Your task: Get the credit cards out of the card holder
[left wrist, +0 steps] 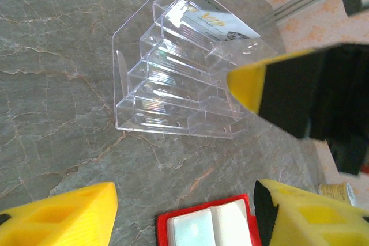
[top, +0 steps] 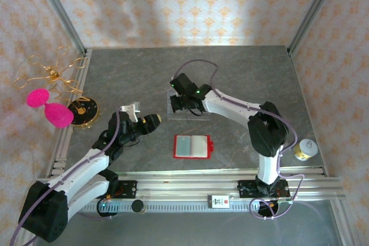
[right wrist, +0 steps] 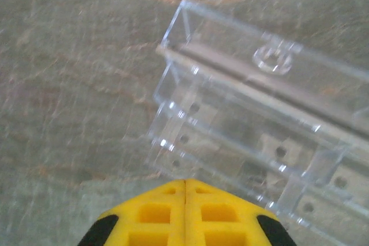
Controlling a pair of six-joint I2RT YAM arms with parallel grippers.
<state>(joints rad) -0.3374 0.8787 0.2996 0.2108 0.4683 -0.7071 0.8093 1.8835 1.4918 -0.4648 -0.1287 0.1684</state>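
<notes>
Grey stone table sits between flowery walls. We see our left end effector open, with nothing between its yellow fingers; in the top view it hangs left of the middle. Our right end effector is squeezed closed with nothing in it, right by the clear tray in the middle of the top view. One whitish card stands in the tray's top slot. Lower in the frame, the red card holder lies open and flat on the table, with a teal card and a pale card showing inside.
</notes>
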